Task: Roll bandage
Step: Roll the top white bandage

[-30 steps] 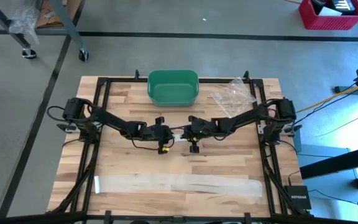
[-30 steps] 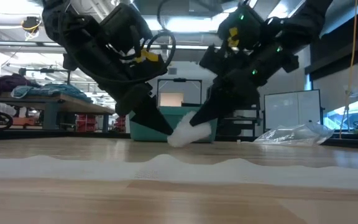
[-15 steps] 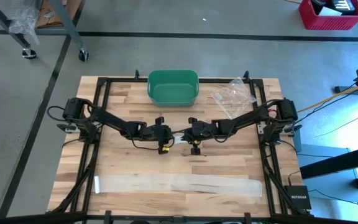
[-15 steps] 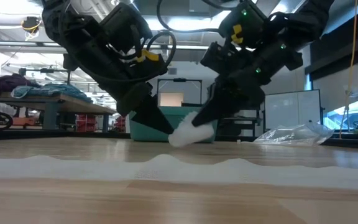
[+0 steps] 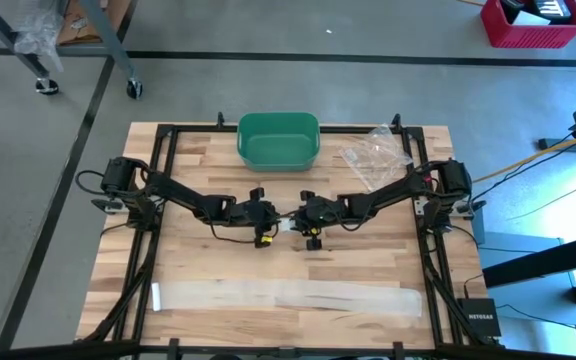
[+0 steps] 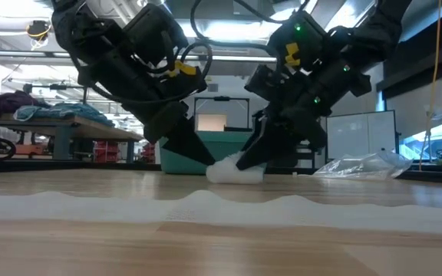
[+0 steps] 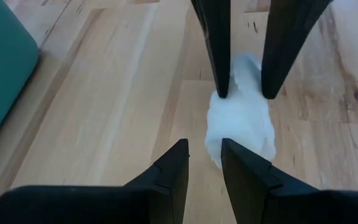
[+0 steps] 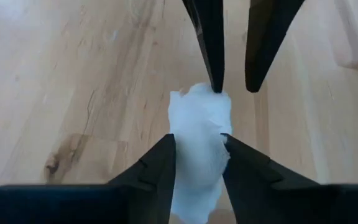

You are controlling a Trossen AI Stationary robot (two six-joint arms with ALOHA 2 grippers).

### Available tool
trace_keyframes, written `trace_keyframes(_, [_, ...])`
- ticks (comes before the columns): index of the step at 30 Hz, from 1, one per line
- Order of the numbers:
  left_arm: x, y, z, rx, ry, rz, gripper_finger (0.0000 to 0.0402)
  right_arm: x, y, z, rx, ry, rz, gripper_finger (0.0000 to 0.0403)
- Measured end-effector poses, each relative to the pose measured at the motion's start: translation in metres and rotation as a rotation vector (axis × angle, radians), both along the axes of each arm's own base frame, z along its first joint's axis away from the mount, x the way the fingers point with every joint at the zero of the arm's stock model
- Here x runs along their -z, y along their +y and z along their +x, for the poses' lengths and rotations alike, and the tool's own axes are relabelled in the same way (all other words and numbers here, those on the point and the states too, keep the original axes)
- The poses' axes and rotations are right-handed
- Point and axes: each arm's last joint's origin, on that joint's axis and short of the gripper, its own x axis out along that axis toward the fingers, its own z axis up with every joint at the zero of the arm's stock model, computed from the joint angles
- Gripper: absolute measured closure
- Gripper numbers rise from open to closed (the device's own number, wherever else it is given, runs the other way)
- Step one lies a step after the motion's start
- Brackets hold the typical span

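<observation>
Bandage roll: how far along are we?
Done: a small white bandage wad lies on the table between the arms. In hand: the right gripper has its fingers apart around one end; the left gripper sits at the other end, grip unclear. Left: the long strip at the front edge lies flat, unrolled.

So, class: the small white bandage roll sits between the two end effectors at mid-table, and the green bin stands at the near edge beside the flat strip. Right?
Not quite. The high view shows the green bin at the far edge, opposite the flat strip. The rest holds: the white bandage roll sits between the left end effector and right end effector at mid-table.
</observation>
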Motion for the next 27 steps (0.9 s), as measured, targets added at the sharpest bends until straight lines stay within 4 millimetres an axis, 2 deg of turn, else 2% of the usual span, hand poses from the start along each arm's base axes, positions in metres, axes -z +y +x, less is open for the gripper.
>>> trace_keyframes(11, [-0.001,-0.003,0.000,0.008,-0.004,-0.001,0.0314,-0.003,0.001,0.003,-0.037,-0.043,-0.016,0.0315])
trace_keyframes(18, [-0.015,-0.013,0.007,0.062,-0.044,0.027,0.0314,-0.002,0.001,0.002,-0.039,-0.035,-0.017,0.0326])
trace_keyframes(27, [0.006,-0.010,0.010,0.055,0.023,0.035,0.0314,-0.002,0.001,0.002,-0.034,-0.031,-0.011,0.0326])
